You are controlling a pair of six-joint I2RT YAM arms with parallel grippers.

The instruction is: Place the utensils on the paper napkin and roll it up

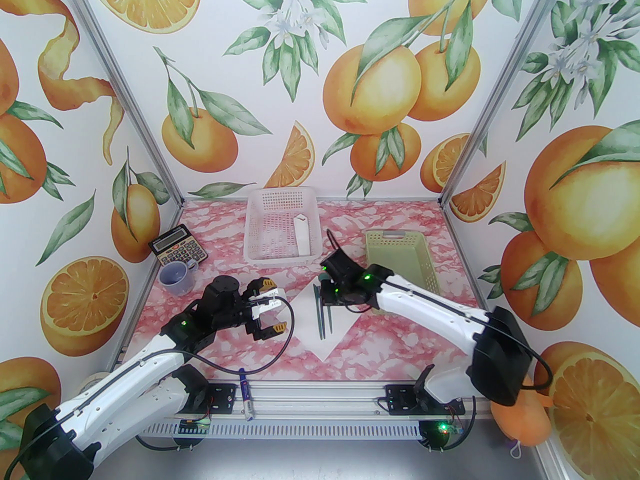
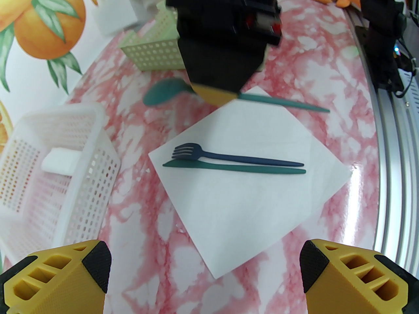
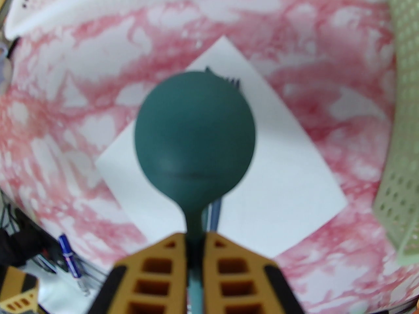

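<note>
Top external: paper napkin (image 1: 337,328) lies as a diamond mid-table, with two utensils (image 1: 320,318) side by side on it. Over its far corner hangs the right gripper (image 1: 324,288). Just left of the sheet sits the left gripper (image 1: 267,310), jaws wide, nothing in them.

Left wrist: fork (image 2: 235,157) and knife (image 2: 235,168) lie parallel on the napkin. The spoon (image 2: 163,92) is held above the far edge.

Right wrist: fingers (image 3: 154,273) are pinched tight on the spoon's neck, bowl forward over the sheet.

The step looks like placing the last utensil. The next move likely calls for lowering it beside the fork, parallel, then letting go before any rolling.
</note>
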